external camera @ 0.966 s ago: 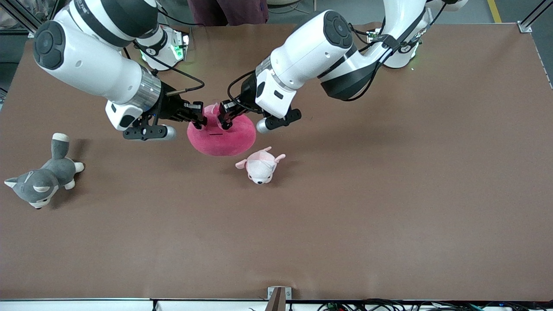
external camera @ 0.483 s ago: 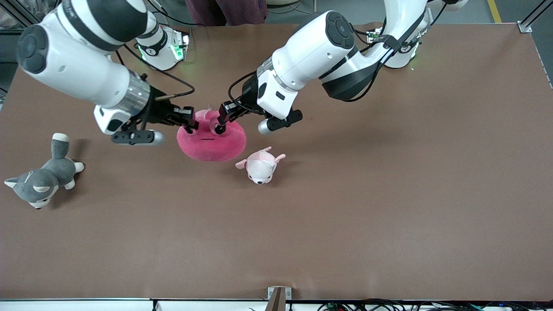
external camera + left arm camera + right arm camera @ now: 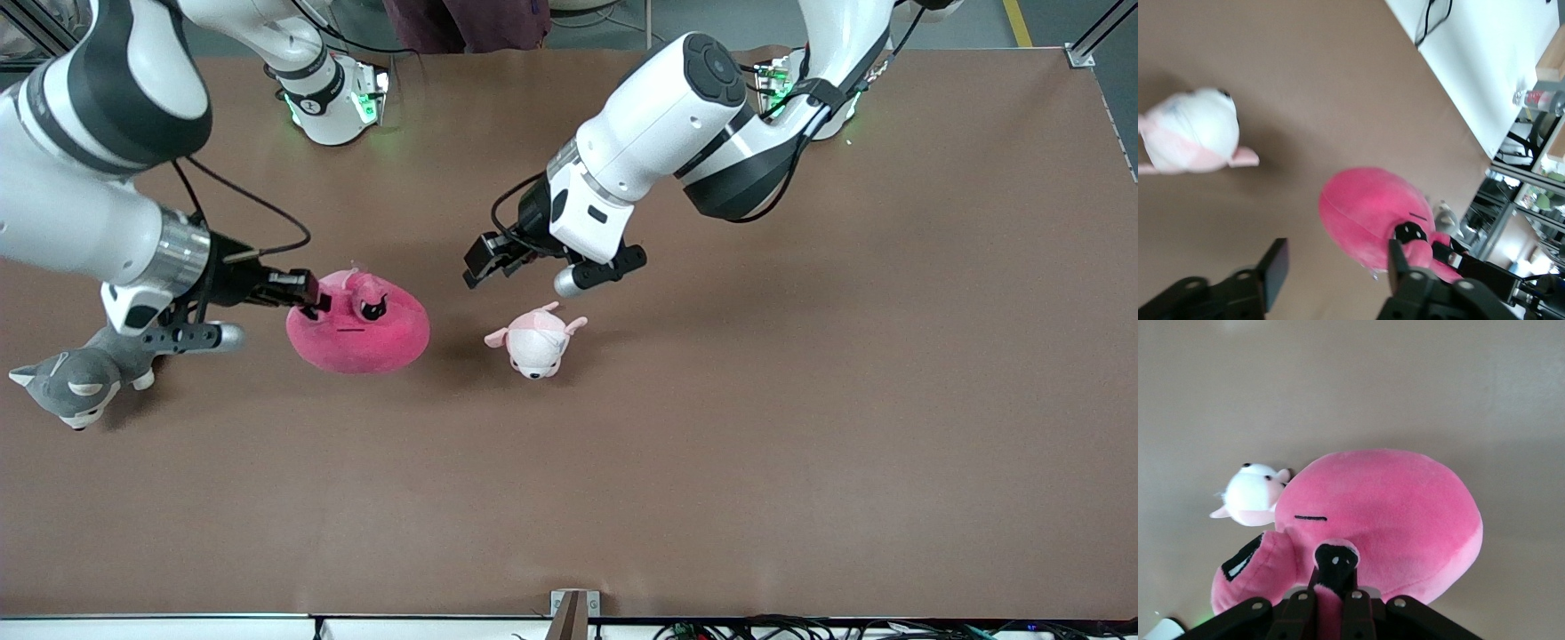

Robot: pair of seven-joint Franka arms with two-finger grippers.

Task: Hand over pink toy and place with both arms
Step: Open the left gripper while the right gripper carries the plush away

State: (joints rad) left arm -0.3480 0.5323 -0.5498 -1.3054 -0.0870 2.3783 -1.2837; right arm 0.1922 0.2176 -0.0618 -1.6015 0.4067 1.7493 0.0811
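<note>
The right gripper [image 3: 307,298] pinches the hot-pink round plush toy [image 3: 360,324] above the right arm's side of the table; the left gripper [image 3: 476,267] hangs open. Lower gently before releasing.

The front view looks down from a high camera across the brown table [image 3: 711,444], facing the two arm bases along its top edge, and it takes in the whole tabletop.

The left wrist view looks past the open fingers [image 3: 1275,270] of the left gripper [image 3: 476,269] down at the table, from moderately near.

The right wrist view looks along the closed fingers [image 3: 1301,613] of the right gripper [image 3: 311,302], very near to the hot pink rounded plush toy [image 3: 1385,513] pinched at their tips.

All three views share this toy [image 3: 360,324] [image 3: 1371,213] and the small pale pink-and-white plush animal [image 3: 533,342] [image 3: 1195,130] [image 3: 1251,493] beside it.
</note>
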